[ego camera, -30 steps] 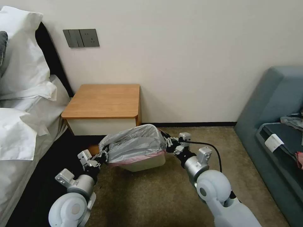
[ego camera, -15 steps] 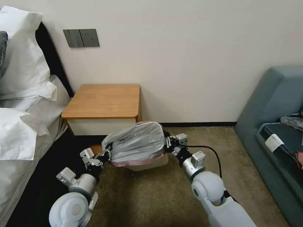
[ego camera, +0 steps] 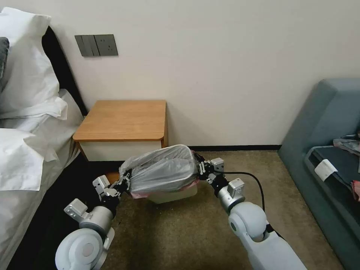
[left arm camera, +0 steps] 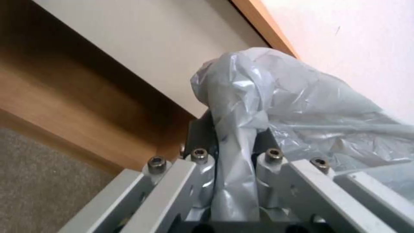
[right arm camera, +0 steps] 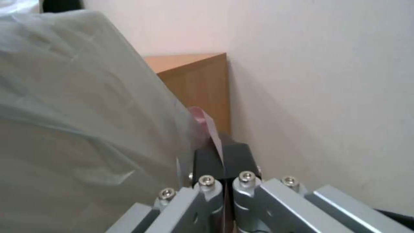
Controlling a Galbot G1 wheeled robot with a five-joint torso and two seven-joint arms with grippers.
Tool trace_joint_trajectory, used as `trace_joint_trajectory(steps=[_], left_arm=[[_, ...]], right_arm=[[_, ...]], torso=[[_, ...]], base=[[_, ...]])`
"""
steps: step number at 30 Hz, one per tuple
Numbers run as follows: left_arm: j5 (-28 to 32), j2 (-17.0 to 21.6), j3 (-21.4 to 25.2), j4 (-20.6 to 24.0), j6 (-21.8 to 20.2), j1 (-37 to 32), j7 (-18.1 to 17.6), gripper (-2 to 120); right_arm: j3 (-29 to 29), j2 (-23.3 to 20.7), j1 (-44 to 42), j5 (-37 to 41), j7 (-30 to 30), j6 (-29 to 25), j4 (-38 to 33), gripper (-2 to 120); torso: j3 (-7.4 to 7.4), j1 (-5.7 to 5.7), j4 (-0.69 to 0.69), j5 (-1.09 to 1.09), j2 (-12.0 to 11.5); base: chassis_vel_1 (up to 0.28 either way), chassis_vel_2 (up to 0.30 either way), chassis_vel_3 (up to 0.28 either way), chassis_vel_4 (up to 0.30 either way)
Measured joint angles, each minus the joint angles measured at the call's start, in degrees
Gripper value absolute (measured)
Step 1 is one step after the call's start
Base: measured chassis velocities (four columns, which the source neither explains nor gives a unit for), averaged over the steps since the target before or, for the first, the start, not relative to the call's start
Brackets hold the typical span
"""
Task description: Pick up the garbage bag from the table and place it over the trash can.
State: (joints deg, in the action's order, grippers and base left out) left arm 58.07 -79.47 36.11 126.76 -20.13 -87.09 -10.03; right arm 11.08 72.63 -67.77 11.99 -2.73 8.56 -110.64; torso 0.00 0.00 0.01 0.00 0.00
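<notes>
Jaws of both the left gripper (ego camera: 125,182) and right gripper (ego camera: 197,167) pinch the garbage bag (ego camera: 163,169), ballooned over the trash can (ego camera: 175,193); we judge an even downward pull best seats its rim.

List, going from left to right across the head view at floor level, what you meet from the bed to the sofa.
Bed → left claw, shut on the bag's edge → garbage bag draped over the trash can → right claw, shut on the bag's other edge → bare carpet → blue sofa.
</notes>
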Motion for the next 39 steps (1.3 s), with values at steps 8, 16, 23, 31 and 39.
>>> trace_joint_trajectory(steps=[8, 16, 23, 31, 39], left_arm=[[1.4, -0.3, 0.3, -0.2, -0.1, 0.4, -0.9, 6], [2.9, 0.2, 0.8, 2.6, -1.1, -0.9, -1.0, 6], [3.1, 0.3, 0.8, 3.2, -1.1, -1.5, -0.9, 6], [3.3, -0.4, 0.5, 2.6, -1.0, -0.4, -1.8, 6], [3.4, -0.2, 1.2, 5.3, -1.3, -2.2, -1.5, 6]], right_arm=[[0.1, -0.3, -2.8, -2.2, -0.2, -0.8, -1.5, 0], [0.3, 0.0, -0.6, -4.4, -0.1, -2.6, 1.4, 0], [0.6, 0.0, -0.9, -5.5, -0.3, -3.6, 2.1, 0], [0.7, 0.1, -3.5, -6.7, -0.3, -4.3, 0.6, 0], [0.7, -0.1, -1.3, -6.8, -0.5, -4.8, 3.0, 0]], torso=[[-0.01, 0.00, -0.02, 0.00, 0.0], [-0.01, 0.00, 0.00, 0.00, 0.0], [-0.01, 0.00, 0.00, 0.00, 0.0], [0.00, 0.00, -0.02, 0.00, 0.0], [0.00, 0.00, 0.00, 0.00, 0.0]], base=[[0.000, 0.000, 0.000, 0.000], [0.000, 0.000, 0.000, 0.000], [0.000, 0.000, 0.000, 0.000], [0.000, 0.000, 0.000, 0.000], [0.000, 0.000, 0.000, 0.000]])
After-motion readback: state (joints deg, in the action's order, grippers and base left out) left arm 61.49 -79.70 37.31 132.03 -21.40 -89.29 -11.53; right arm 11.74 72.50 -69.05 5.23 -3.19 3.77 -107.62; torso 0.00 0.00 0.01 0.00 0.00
